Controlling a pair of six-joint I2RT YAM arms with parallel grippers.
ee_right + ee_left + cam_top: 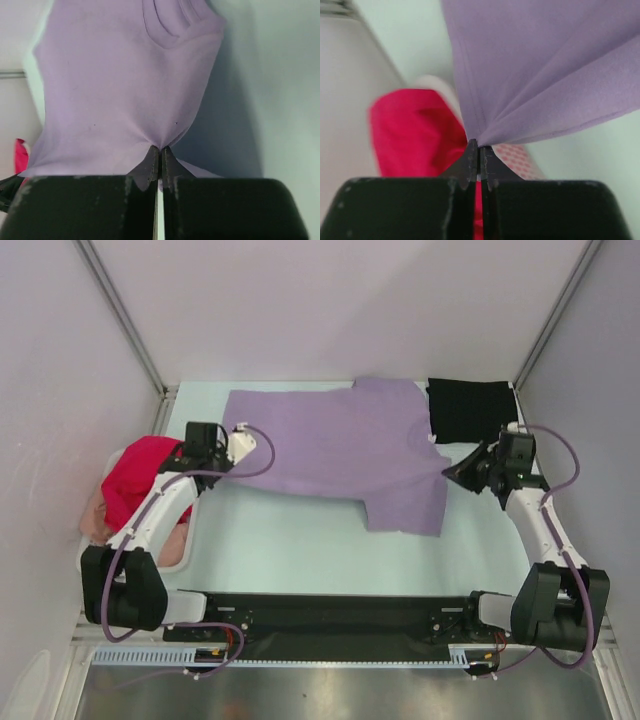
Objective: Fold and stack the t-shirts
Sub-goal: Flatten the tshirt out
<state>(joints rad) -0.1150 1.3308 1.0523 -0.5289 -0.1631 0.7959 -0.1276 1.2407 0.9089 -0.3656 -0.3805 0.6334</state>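
Shirt in hand: the lavender shirt (330, 450) is lying spread over the far half of the table (300, 540), between my two arms.
Long way: it is running left to right, from one gripper to the other.
Left gripper (479, 145): its fingers are pressing together on the shirt's left edge, pinching a bit of cloth by the hem.
Right gripper (160, 148): its fingers are pinching the right edge, and the cloth is bunching into the tips.
Nearer arm: neither one, because each is touching its own end.
Next move, I am guessing: both ends are going to need moving together, or the cloth will twist.
Near sleeve: it is sticking out toward me on the right side.
Right side: the black shirt (470, 408) is sitting folded in the far corner, right beside the lavender one, so I am watching not to drag it.
Left side: the magenta-red shirt (140, 475) is lying on the peach-pink shirt (180, 540) in the white basket (85, 558), close behind my left gripper.
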